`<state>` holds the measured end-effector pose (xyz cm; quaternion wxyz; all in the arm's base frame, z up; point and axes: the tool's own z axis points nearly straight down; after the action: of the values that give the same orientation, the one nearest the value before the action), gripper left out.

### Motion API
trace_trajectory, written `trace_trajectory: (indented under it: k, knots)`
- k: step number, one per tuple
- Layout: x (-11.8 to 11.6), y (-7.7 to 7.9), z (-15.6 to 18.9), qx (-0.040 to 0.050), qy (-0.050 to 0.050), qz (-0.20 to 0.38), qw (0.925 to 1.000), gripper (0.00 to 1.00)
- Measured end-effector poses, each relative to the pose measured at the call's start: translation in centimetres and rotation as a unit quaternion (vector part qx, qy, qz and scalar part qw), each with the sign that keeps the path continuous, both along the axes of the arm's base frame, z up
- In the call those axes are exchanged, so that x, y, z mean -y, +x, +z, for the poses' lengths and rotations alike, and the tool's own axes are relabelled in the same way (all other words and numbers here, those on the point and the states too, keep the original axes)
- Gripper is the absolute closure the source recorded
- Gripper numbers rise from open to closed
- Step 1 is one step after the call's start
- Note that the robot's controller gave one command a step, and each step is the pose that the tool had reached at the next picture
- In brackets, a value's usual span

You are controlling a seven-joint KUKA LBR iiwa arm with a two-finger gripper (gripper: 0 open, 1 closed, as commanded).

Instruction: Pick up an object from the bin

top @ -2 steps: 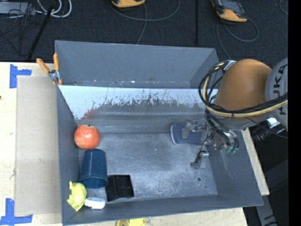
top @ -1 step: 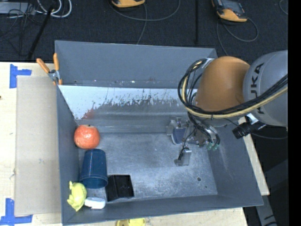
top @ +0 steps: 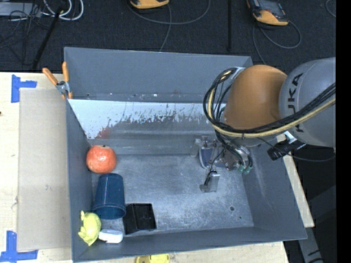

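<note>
So, the arm (top: 312,103) comes in from the right with its orange cover (top: 255,100) and a loop of cables (top: 211,100) hanging over the right half of the bin (top: 164,75). The gripper (top: 211,171) is down low over a bare patch of the bin floor, a bit right of the middle and closer to the far wall than the near one. Honestly I can't tell whether it's open or closed from this angle (the wrist hardware and wires clutter that spot).

All the loose stuff sits along the left side, well apart from the gripper:

- an orange ball (top: 101,159), reddish on one side, next to the left wall about halfway down it
- a blue cup (top: 108,195) just beside the ball on the near side, wider end pointing toward the near wall
- a black box (top: 139,217) just to the right of the cup's wide end
- a yellow toy (top: 89,227) tucked in the near-left corner, right by the cup
- a small white piece (top: 112,236) between the toy and the box, close to the near wall

The black box is the closest of them to the gripper, with plain grey floor between the two.
</note>
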<state>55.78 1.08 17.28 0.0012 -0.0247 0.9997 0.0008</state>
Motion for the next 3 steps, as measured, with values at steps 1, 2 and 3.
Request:
trace_trajectory:
  k: [1,2,3]
  knots:
    - [0.2,1.5,0.3,-0.0006,-0.001,0.055,0.9985,0.0]
    - [-0.6,2.6,-0.7,0.0069,-0.003,0.124,0.9923,0.0]
    - [-5.2,1.8,-4.4,-0.0026,-0.001,0.036,0.9994,0.0]
